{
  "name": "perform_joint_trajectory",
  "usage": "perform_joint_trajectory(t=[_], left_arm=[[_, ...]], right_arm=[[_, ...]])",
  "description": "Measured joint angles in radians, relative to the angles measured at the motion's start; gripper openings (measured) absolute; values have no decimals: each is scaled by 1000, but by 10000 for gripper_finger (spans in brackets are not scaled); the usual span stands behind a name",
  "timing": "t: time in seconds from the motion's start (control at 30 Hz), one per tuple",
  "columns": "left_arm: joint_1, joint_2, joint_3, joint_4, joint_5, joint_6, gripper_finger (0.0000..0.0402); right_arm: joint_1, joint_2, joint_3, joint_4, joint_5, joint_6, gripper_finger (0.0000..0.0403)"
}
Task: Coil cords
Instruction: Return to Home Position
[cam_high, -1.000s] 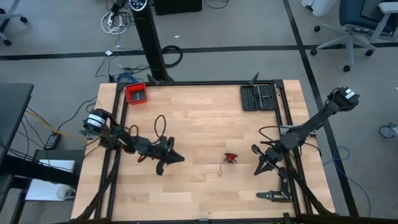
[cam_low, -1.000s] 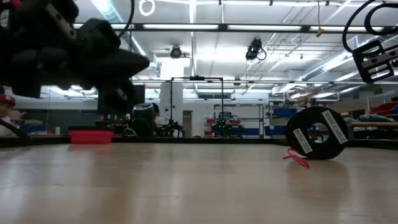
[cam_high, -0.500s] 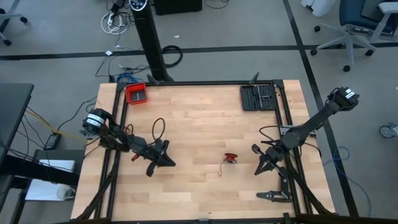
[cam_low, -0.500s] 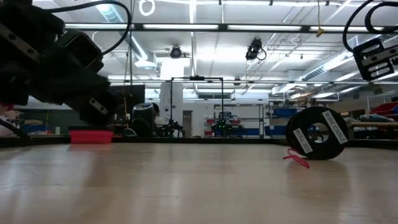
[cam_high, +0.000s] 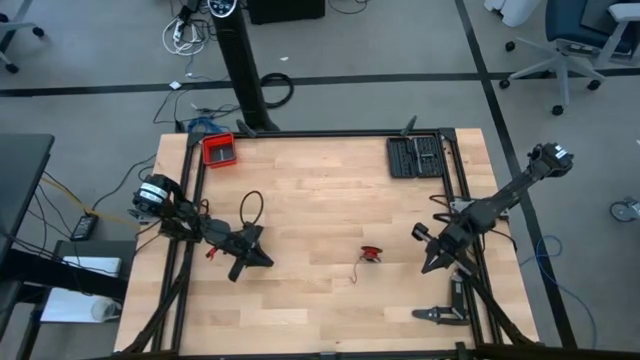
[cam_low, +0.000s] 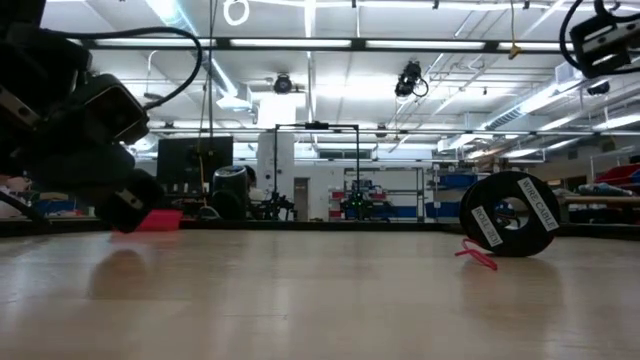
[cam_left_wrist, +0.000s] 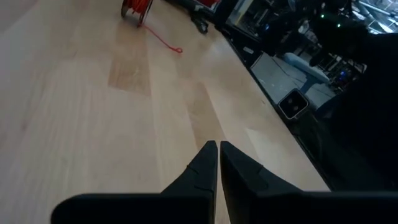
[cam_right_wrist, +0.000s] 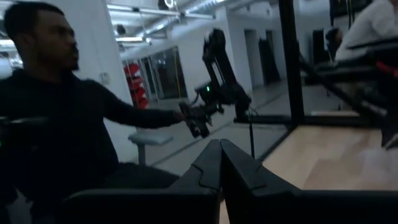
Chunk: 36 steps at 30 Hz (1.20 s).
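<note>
At 5 o'clock on the table (cam_high: 320, 200), the cords (cam_high: 372, 253) are seen wound; black spool (cam_low: 510, 228) flanges shown only low. Left gripper (cam_high: 262, 260) at 8 and right gripper (cam_high: 429, 267) at 4 are closed. Red tray (cam_high: 219, 150) contents unreadable.

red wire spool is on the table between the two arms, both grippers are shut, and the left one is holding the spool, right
Not quite. The left gripper is shut but holds nothing: the high view shows it apart from the red wire spool, off to that picture's left. The spool does sit on the table between the arms, and the right gripper is shut too.
</note>
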Motion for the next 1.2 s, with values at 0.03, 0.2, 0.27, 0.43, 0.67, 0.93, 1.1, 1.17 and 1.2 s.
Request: perform_joint_trajectory(t=[0.03, 0.2, 0.27, 0.43, 0.67, 0.93, 1.1, 1.17, 1.2], left_arm=[[0, 0, -1, -2, 0, 0, 22], [0, 0, 1, -6, -3, 0, 22], [0, 0, 9, -7, -3, 0, 22], [0, 0, 35, -6, -3, 0, 22], [0, 1, 60, -1, -7, -1, 22], [6, -1, 0, -37, -10, -1, 22], [10, -56, -1, -152, -13, -2, 22], [12, -95, -1, -191, -15, -2, 22], [14, -120, -1, -208, -15, -1, 22]], right_arm=[[0, -14, 0, 0, 0, 0, 7], [0, -88, 0, -13, 0, 0, 8], [0, -119, 0, -42, 0, 0, 7], [0, -201, 0, -155, 0, 0, 5], [0, -296, -1, -333, -1, 0, 8], [0, -374, -2, -496, -1, 0, 6], [0, -405, -2, -615, -1, 0, 8], [0, -415, -2, -675, -1, 0, 8], [0, -417, -2, -681, 3, 1, 8]])
